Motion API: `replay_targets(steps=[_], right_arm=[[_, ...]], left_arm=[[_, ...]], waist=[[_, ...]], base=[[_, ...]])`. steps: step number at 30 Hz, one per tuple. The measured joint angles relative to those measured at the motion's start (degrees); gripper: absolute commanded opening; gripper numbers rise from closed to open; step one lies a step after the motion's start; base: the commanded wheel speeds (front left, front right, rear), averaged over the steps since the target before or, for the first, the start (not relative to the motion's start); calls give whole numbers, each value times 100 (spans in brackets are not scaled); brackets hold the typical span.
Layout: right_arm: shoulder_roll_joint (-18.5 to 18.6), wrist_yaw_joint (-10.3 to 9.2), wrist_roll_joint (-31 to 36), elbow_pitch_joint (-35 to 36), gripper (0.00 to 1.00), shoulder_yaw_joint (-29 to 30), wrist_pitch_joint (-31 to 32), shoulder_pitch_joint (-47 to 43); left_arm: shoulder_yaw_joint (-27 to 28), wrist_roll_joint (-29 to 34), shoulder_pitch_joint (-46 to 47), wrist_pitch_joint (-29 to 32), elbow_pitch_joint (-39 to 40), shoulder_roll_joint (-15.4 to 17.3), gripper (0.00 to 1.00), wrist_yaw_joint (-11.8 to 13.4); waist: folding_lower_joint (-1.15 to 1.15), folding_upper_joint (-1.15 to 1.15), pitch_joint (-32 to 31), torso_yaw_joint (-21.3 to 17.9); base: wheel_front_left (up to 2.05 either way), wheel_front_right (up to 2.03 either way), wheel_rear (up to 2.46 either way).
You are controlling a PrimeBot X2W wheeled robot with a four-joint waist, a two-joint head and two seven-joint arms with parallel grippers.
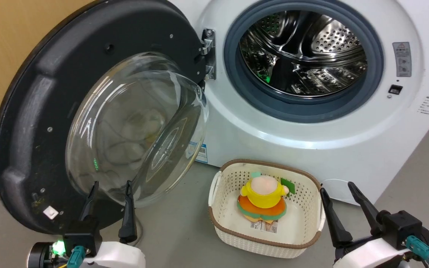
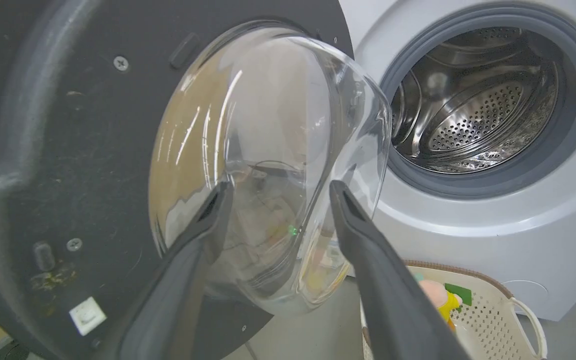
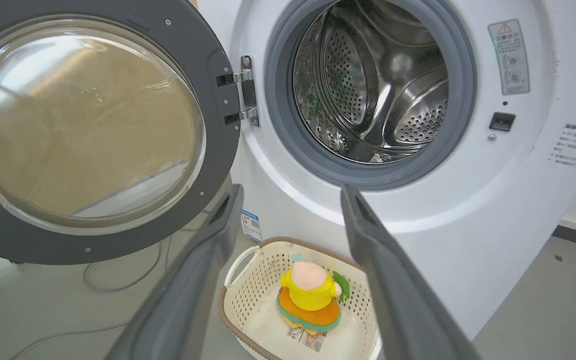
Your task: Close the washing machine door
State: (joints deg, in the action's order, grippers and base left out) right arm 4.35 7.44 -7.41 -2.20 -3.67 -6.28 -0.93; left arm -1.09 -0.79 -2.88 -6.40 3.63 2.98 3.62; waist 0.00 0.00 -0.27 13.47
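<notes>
Washing machine door (image 1: 32,123) stands swung wide open on its hinge at the left of the white washing machine (image 1: 311,149), glass bowl facing the room and steel drum (image 1: 304,52) exposed. On the grey floor (image 1: 177,230) before the machine sits a cream basket (image 1: 270,163) holding a plush toy (image 1: 263,197); a thin cable (image 3: 118,289) trails beneath the door. A tan wall (image 1: 6,37) rises behind. The left claw (image 1: 111,183), fingers spread and empty, hangs before the bowl's lower edge; the right claw (image 1: 336,187), likewise spread and empty, sits beside the basket.
</notes>
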Motion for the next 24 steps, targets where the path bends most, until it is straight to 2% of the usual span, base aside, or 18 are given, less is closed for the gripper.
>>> replay_targets(steps=[24], right_arm=[[192,0,-414,-221,100,-350,-321,188]], left_arm=[[-31,-92,-220,-305,334,-4,100,283]], waist=[[0,0,35,638]], base=[[0,0,0]])
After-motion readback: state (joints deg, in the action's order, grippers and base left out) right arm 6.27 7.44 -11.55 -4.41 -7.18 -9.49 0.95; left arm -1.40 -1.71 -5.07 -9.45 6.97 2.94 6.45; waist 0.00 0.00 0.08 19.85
